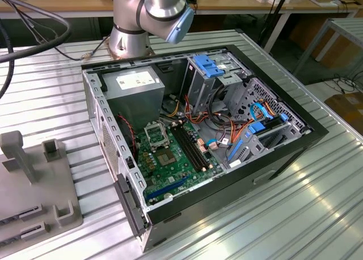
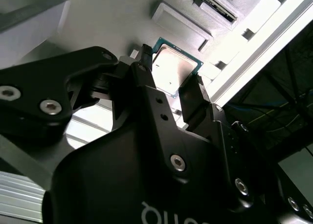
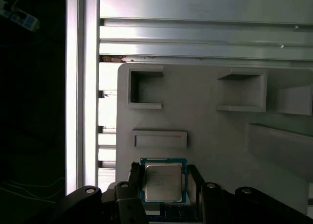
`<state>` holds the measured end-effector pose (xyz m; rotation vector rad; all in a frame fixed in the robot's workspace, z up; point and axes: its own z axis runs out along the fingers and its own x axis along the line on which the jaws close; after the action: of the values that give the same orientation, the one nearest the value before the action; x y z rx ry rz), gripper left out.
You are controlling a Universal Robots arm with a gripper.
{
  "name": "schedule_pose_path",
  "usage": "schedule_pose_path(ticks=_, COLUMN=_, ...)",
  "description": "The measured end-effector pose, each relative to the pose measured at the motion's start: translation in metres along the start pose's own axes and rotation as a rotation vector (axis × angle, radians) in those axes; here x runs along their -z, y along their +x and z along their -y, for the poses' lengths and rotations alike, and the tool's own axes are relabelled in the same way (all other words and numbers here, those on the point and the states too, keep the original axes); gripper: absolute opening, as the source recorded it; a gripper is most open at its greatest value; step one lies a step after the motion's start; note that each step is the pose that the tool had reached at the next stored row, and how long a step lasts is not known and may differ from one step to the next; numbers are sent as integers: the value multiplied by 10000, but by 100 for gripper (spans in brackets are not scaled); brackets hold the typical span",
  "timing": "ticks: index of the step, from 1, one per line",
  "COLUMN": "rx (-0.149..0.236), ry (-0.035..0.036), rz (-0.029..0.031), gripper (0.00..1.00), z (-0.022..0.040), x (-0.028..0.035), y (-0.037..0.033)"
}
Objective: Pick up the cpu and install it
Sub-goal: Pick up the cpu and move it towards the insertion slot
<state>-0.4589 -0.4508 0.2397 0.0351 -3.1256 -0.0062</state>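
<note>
The cpu [image 3: 163, 181] is a small square chip with a silver-grey top and a green rim. It sits between the two black fingers [image 3: 136, 179] of my gripper [image 3: 164, 186], which is shut on its opposite edges. The second wrist view shows the cpu [image 2: 173, 70] from a slant, clamped at the fingertips [image 2: 198, 84]. The chip hangs above a grey moulded fixture [image 3: 210, 136] and looks lifted off it. In the exterior view the open computer case [image 1: 283, 158] lies on the table, with the green motherboard [image 1: 176, 169] and its silver socket frame [image 1: 156, 134] inside.
The arm's base [image 1: 130, 33] stands behind the case. The grey fixture [image 1: 34, 186] with upright blocks lies at the exterior view's left on the ribbed metal table [image 1: 295, 220]. Cables, blue drive brackets [image 1: 207, 64] and a power supply [image 1: 136, 87] crowd the case.
</note>
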Motion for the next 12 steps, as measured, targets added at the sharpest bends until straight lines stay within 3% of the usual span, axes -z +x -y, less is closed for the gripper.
schedule_pose_path(ticks=12, rx=-17, ry=14, rz=-1, gripper=47, z=0, x=99, y=1)
